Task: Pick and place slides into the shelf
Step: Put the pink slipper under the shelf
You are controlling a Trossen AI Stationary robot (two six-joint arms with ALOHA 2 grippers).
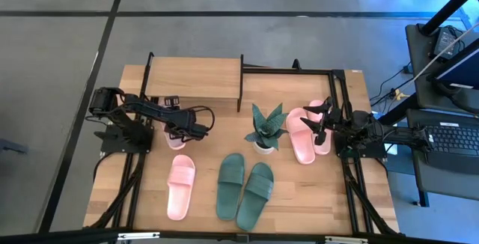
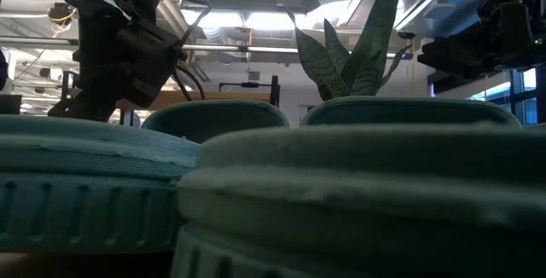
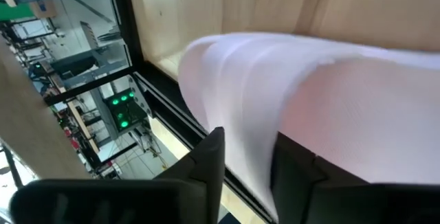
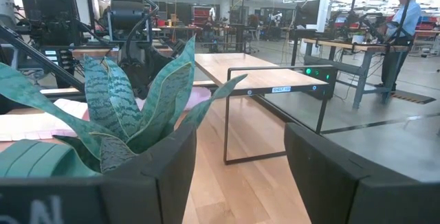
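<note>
Green slides [image 2: 273, 193] fill your low view. Left gripper [image 1: 182, 130] pinches a pink slide [image 3: 323, 107] mid-left, beside the shelf [image 1: 193, 78]; right gripper [image 1: 323, 118] spread, idle. Shelf top bare; five slides remain.

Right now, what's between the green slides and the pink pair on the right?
The plant, seen in the high view, stands between the green slides and the pink pair.

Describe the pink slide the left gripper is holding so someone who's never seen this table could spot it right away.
Start at the shelf along the table's far edge, toward its left. Just in front of its left end, the left gripper is shut on a pale pink slide. Another pink slide lies flat and untouched nearer the front edge, and the pink pair sits beyond the potted plant; only this one is pinched between dark fingers.
</note>
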